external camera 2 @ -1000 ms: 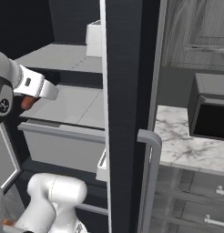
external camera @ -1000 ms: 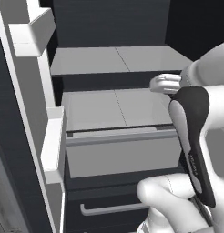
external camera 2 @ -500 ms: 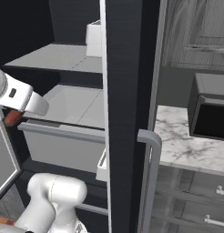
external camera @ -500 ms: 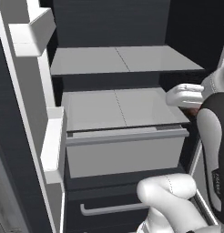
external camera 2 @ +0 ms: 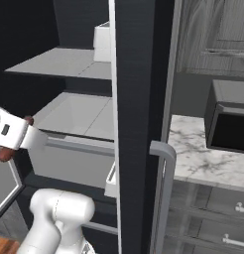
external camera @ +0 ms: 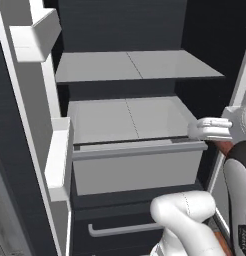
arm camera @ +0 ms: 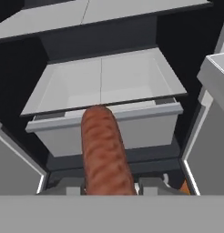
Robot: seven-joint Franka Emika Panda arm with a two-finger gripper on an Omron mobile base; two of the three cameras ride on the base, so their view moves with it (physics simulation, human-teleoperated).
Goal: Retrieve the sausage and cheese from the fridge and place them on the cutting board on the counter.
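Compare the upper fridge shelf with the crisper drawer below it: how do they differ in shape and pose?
The upper shelf is a flat slab with no sides; the drawer is a box with a tall front wall and side walls. The shelf sits back inside the fridge; the drawer's front reaches further forward than the shelf's edge. Both are pale grey and show nothing resting on them; only the shelf carries a centre seam.

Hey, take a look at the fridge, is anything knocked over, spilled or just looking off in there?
Nothing stands out. The fridge stands open with its pale shelves level and bare of spills, and the drawer sits straight. The hand grips the sausage in front of the drawer; it points lengthwise away from the fingers, as a held link would.
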